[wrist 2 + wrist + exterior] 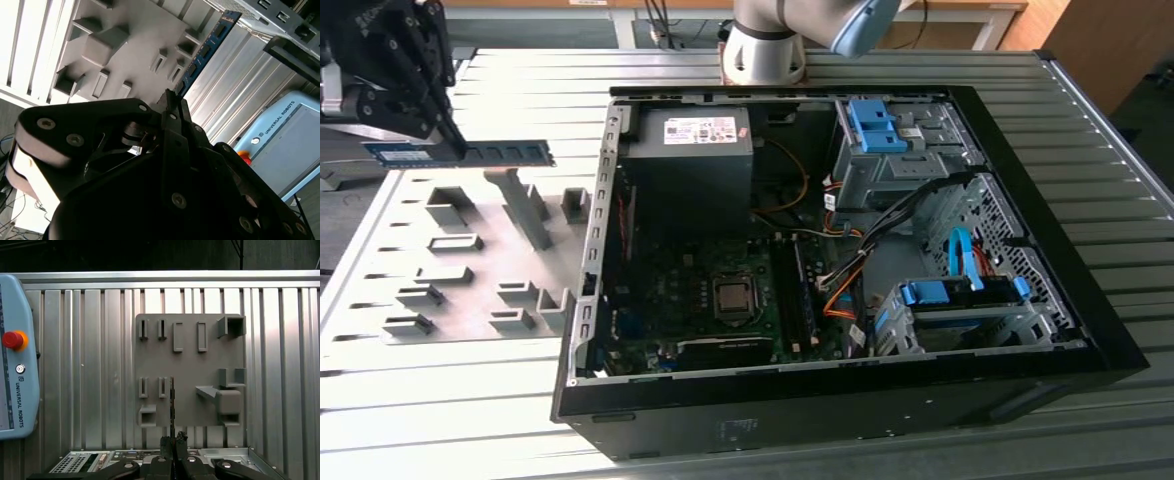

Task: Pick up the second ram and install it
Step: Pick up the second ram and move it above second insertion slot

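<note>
The second ram [480, 153], a thin blue circuit-board stick, hangs level in the air at the exterior view's upper left, above the grey holder plate [400, 230]. My black gripper [443, 142] is shut on it near its middle. In the second wrist view the stick [205, 47] runs out from the fingertips [169, 100] over the plate. In the first wrist view it shows edge-on [172, 400], clamped in the gripper [173, 441]. The open computer case [1047, 230] lies to the exterior view's right, and the long dark memory slots [794, 290] sit beside the processor socket.
The holder plate carries several raised brackets and slots [200, 336]. Inside the case are a power supply [694, 135], blue drive-bay clips [874, 125] and cable bundles [854, 290]. The arm's base [767, 45] stands behind the case. A teach pendant [15, 365] lies on the slatted table.
</note>
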Robot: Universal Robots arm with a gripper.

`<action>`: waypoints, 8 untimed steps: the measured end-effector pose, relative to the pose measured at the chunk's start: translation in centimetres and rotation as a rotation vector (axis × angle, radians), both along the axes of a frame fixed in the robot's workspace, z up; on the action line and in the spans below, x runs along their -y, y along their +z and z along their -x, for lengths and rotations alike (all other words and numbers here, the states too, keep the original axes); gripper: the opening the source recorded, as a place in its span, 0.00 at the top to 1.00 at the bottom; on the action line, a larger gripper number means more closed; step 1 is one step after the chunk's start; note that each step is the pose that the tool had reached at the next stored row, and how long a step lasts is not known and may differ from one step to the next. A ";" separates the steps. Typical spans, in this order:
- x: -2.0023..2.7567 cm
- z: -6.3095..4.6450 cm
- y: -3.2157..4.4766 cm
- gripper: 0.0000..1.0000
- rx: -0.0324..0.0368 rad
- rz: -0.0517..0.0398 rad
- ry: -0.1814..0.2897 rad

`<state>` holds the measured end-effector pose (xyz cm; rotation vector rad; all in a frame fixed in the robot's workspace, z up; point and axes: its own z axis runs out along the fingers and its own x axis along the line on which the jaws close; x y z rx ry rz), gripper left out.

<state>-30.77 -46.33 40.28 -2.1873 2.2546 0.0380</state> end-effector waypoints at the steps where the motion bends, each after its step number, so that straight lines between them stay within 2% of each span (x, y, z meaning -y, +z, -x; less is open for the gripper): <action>1: 0.00 -0.3 0.00 0.86 0.0000 0.0000 0.000; 8: 0.00 -2.3 0.00 0.86 0.0000 0.0000 0.000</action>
